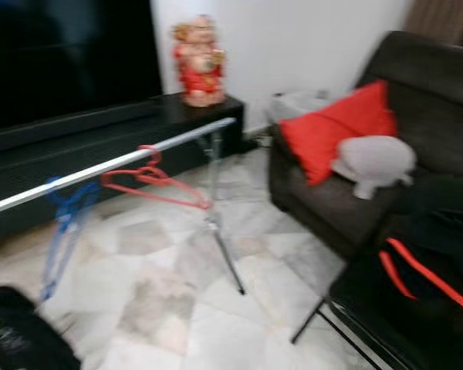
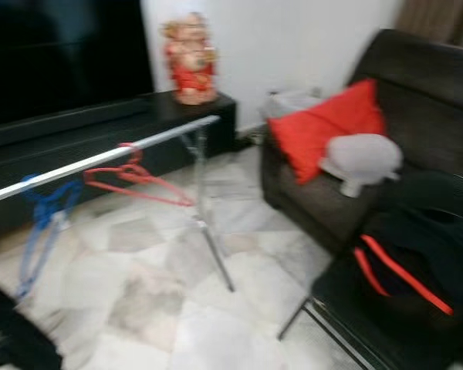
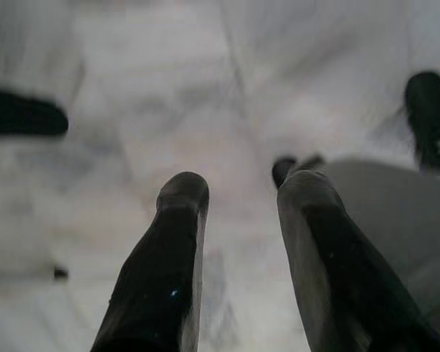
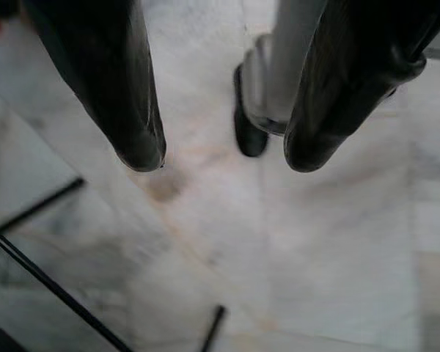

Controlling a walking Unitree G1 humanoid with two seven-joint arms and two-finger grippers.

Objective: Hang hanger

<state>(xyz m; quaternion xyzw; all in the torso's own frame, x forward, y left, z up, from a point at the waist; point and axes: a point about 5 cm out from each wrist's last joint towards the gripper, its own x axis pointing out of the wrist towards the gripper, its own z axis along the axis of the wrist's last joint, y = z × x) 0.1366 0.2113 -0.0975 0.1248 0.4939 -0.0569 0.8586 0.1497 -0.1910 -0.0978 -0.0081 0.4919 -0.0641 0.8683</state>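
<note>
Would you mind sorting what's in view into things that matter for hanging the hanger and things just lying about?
For the job:
- red hanger, hooked on the rail
- blue hanger, on the same rail
- silver rail
- left gripper and right gripper, both open over the floor

Just lying about:
- red cushion
- grey plush toy
- figurine
- dark sofa

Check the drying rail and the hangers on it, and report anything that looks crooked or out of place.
The red hanger is hooked on the metal rail and hangs down normally, only turned at an angle to the rail. The blue hanger further along hangs down normally. The picture is blurred, so finer detail cannot be judged. Both grippers point at bare floor, jaws open.
</note>
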